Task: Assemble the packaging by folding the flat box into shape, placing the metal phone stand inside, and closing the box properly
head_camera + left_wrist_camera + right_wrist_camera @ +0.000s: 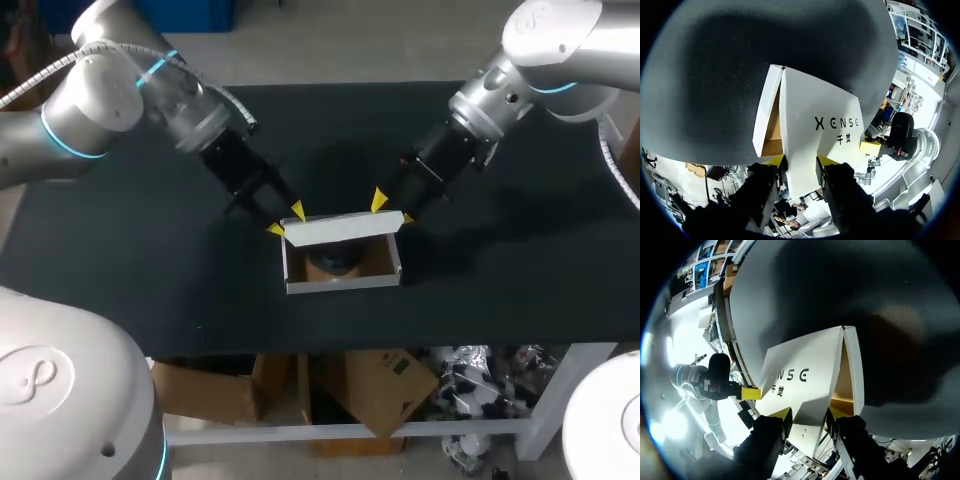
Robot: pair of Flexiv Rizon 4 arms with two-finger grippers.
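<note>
Black lettering (836, 123) on box lid (805, 95)

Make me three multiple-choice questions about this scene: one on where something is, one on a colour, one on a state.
1. Where is the dark phone stand?
A. beside the box
B. inside the box
C. on top of the lid

2. What colour is the lid?
A. white
B. blue
C. red

3. How does the lid stand?
A. shut flat
B. torn off
C. partly raised

Answers:
1. B, the head view shows it in the box's open inside.
2. A, both wrist views show its white face.
3. C, the box's inside shows under it.
</note>
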